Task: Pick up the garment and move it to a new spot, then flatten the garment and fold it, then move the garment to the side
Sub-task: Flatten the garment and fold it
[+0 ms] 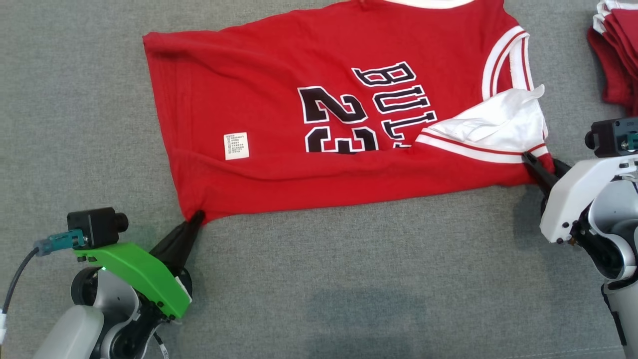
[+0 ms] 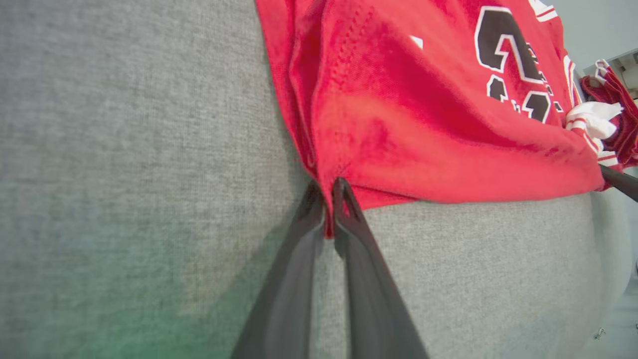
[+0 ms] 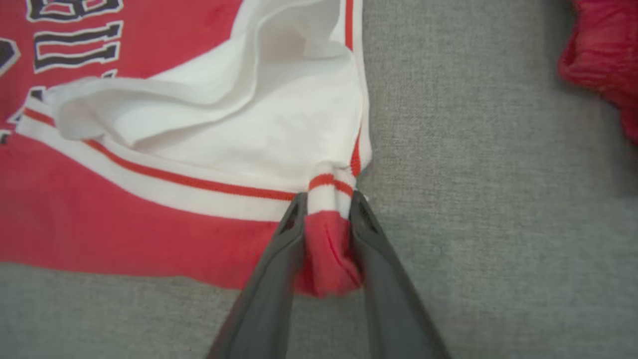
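Note:
The garment (image 1: 279,124) is a red jersey with white short sleeves, black-and-white lettering and white-striped trim, spread across the grey cloth surface. My left gripper (image 1: 196,217) is shut on its lower left hem corner; in the left wrist view the fingers (image 2: 344,199) pinch a thin red edge of the garment (image 2: 423,124). My right gripper (image 1: 536,167) is shut on the lower right corner by the armhole trim. In the right wrist view a bunched red and white fold of the garment (image 3: 149,149) sits between the right fingers (image 3: 294,219). A white sleeve of the jersey is folded over near that corner.
A pile of other red and white garments (image 1: 615,55) lies at the far right edge, also seen as the red pile (image 3: 603,65) in the right wrist view. The grey cloth surface (image 1: 349,279) stretches open in front of the jersey.

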You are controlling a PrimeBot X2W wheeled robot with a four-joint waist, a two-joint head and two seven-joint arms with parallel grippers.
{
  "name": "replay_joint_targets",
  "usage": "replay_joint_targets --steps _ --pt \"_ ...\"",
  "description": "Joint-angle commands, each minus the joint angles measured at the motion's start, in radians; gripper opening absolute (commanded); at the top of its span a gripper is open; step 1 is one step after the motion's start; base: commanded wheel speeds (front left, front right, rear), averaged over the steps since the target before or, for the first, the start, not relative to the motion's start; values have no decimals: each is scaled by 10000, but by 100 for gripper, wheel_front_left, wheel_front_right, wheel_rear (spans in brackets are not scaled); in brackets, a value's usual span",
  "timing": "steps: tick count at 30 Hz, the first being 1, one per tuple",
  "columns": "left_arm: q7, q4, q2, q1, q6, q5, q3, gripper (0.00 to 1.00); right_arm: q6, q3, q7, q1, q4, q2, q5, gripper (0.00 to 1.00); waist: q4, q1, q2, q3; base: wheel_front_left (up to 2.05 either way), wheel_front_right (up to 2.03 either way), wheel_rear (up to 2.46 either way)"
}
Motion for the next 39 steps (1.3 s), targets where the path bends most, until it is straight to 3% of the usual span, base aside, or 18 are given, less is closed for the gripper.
replay_joint_targets --steps 1,7,13,18,19,20,21,22,27,32,36,39 --pt "178 87 74 222 -103 -181 -108 0 -2 -19 118 185 113 -59 217 0 -42 0 0 -365 0 0 0" --pt "733 -627 641 873 -373 -614 -119 0 -2 -423 648 1027 -633 -530 1026 0 -168 0 0 -1147 0 0 0" --pt "1138 -2125 1326 2092 -171 -1021 7 0 -2 -1060 1551 2418 -1850 -873 1696 0 -295 0 0 -1093 0 0 0" --pt "956 -2325 1202 2595 59 -980 -75 1 -2 -1393 1601 2939 -1786 -519 1548 0 -255 0 0 -630 0 0 0" --pt "903 -2296 1086 2603 84 -969 -111 25 -2 -1398 1548 2949 -1679 -441 1418 0 -231 0 0 -558 0 0 0" --pt "873 -2244 1059 2611 62 -911 -180 36 -2 -1354 1491 2943 -1590 -396 1310 19 -211 0 0 -518 0 0 0" --pt "815 -2201 1011 2617 51 -860 -208 52 -2 -1305 1414 2937 -1518 -351 1237 78 -181 0 0 -486 0 0 0" --pt "737 -2177 933 2644 100 -849 -199 100 -2 -1287 1345 2941 -1460 -345 1182 100 -147 0 0 -459 0 0 0" --pt "417 -2538 1356 2461 243 -419 171 100 -2 -1459 1521 2422 -2432 -1172 1040 100 74 0 0 -229 0 0 0" --pt "754 -3035 1896 1008 260 -171 751 100 -2 -1461 2433 443 -3503 -1819 1234 100 374 0 0 444 0 0 0" --pt "1396 -2365 1765 -1266 79 139 580 100 0 -811 3199 -2082 -2910 -1850 709 100 852 0 0 1172 0 0 0" --pt "1769 -1498 1192 -2686 -94 189 139 100 -2 -332 3405 -3726 -1840 -1599 153 100 1206 0 0 1482 0 0 0"
